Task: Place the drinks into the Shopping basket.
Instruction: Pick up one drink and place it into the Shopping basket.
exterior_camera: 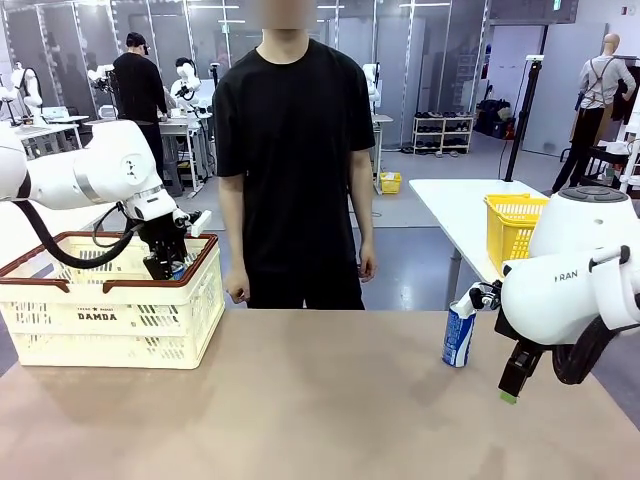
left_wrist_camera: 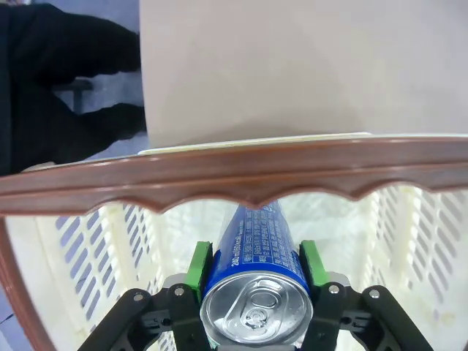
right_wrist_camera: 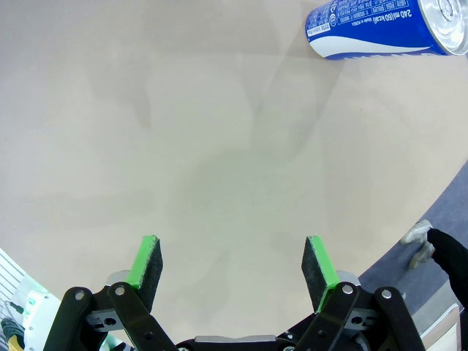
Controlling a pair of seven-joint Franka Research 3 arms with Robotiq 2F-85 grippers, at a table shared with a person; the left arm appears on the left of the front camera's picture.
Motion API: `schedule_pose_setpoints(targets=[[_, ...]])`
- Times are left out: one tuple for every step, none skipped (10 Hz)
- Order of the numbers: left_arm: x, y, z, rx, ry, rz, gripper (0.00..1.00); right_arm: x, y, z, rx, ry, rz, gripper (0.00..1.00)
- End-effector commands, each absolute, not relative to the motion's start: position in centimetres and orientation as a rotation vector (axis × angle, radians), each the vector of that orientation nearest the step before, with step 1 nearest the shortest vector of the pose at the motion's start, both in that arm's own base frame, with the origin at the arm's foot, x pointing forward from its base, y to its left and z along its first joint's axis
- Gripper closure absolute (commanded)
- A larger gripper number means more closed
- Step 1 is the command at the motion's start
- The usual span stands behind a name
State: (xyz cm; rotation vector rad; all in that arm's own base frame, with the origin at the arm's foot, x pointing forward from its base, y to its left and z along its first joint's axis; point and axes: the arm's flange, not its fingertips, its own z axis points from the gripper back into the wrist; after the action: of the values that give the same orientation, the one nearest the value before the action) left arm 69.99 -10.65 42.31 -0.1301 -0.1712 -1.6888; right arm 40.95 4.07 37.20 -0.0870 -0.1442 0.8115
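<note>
Front view: your left gripper (exterior_camera: pixel 165 262) is dipped just inside the brown rim of the Shopping basket (exterior_camera: pixel 110 315), at its right end, on the table's (exterior_camera: pixel 320 400) left side. A 2nd blue can (exterior_camera: pixel 459 335) stands upright on the table's right side. Your right gripper (exterior_camera: pixel 510 392) hangs just right of it, fingers pointing down, not touching it. The person (exterior_camera: pixel 295 170) stands at the far edge, arms down.

Left wrist view: the green pads (left_wrist_camera: pixel 198 267) are clamped on both sides of a blue can (left_wrist_camera: pixel 257 274), silver top facing the cam. It sits below the basket's scalloped rim, w/ the slotted walls around it.

Right wrist view: jaws spread wide, nothing between them, bare table underneath. The 2nd blue can is at the top right corner, well apart from the pads.
</note>
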Motion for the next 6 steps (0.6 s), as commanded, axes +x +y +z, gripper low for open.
schedule_pose_setpoints(targets=[[69.7, -10.8, 41.5, -0.127, -0.183, -1.675, 0.42, 40.9, 4.0, 37.2, -0.09, -0.142, 0.811, 0.04], [69.7, -10.9, 41.2, -0.142, -0.181, -1.681, 0.42, 40.9, 4.0, 37.2, -0.09, -0.142, 0.811, 0.04], [69.7, -10.8, 40.7, -0.119, -0.14, -1.672, 0.42, 40.9, 4.0, 37.2, -0.09, -0.142, 0.811, 0.04], [69.7, -10.8, 40.4, -0.11, -0.116, -1.672, 0.42, 40.9, 4.0, 37.2, -0.09, -0.142, 0.811, 0.04], [69.9, -10.7, 40.1, -0.126, -0.136, -1.684, 0.42, 40.9, 4.0, 37.2, -0.09, -0.142, 0.811, 0.04], [70.0, -10.6, 39.8, -0.13, -0.128, -1.691, 0.42, 40.9, 4.0, 37.2, -0.09, -0.142, 0.811, 0.04]])
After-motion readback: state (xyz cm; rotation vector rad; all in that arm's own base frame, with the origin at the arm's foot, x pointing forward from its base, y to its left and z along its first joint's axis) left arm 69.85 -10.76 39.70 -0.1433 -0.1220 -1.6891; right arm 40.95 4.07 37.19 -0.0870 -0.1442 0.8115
